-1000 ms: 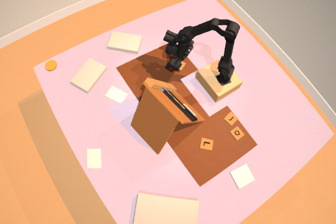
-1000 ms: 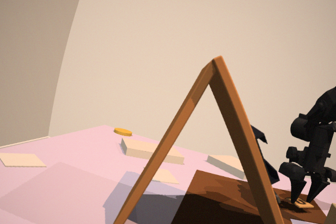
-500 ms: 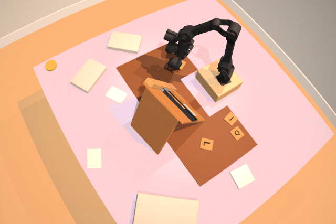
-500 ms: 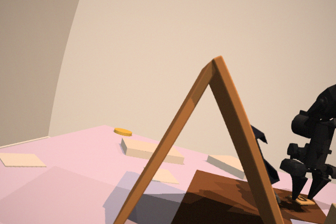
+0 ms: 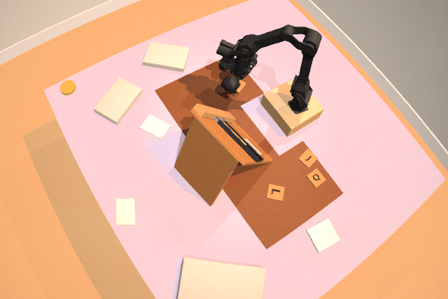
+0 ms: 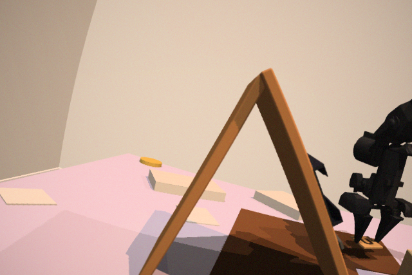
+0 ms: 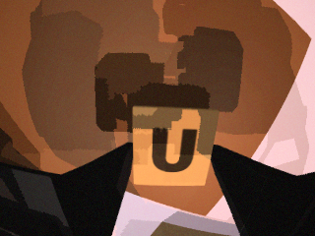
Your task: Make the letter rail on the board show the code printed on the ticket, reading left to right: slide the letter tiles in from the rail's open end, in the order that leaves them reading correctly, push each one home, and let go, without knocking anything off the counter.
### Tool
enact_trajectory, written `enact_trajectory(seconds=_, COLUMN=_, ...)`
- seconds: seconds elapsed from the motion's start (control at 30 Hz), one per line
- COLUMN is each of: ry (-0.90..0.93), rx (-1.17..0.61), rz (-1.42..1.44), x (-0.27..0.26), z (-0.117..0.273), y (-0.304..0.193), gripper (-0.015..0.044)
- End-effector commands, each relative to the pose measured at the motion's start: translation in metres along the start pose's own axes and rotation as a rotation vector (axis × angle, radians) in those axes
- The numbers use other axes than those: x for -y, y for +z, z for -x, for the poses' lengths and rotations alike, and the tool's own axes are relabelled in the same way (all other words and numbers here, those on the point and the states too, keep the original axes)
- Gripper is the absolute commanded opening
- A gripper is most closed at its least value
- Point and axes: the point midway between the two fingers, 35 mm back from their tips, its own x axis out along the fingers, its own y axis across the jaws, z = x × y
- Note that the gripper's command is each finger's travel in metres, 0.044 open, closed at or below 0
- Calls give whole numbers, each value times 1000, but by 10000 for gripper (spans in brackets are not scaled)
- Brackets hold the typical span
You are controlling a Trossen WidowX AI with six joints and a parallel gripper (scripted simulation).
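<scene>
From where I stand, the fingers (image 5: 230,85) (image 6: 362,227) point down, shut w/ the U tile (image 5: 241,87) (image 6: 371,242) (image 7: 173,147) gripped btwn them, one on each side. U faces up, approx. flat, low over the brown mat (image 5: 289,212) (image 6: 262,220) (image 7: 276,59), nr its edge; can't tell if it touches the mat.

The arm (image 5: 267,38) (image 6: 396,122) bends over from a wooden block (image 5: 304,122) (image 6: 407,265). The board (image 5: 206,158) (image 6: 286,152) stands propped like a tent, w/ the black rail (image 5: 239,140) (image 6: 329,205) on its sloping front. Can't read any letters there, nor any code. The U is off the rail, well apart from it.

On the mat's other part, past the board: J tile (image 5: 307,158) just beside Q tile (image 5: 316,177), L tile (image 5: 275,192) a bit apart, all flat.

Elsewhere on the pink worktop (image 5: 379,180) (image 6: 83,181): a yellow disc (image 5: 68,87) (image 6: 150,161) nr a corner, a big pale slab (image 5: 221,277), & a white card (image 5: 323,234) nr the mat.
</scene>
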Motion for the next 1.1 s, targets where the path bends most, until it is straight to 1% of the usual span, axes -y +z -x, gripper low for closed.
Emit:
enact_trajectory(seconds=0.0, ry=-7, rx=45, rz=-9, x=-8, z=6, y=8, gripper=0)
enact_trajectory(seconds=0.53, ry=45, rx=290, rz=29, x=-64, z=53, y=36, gripper=0)
enact_trajectory(seconds=1.07, ry=182, rx=523, rz=53, x=-129, z=115, y=43, gripper=0)
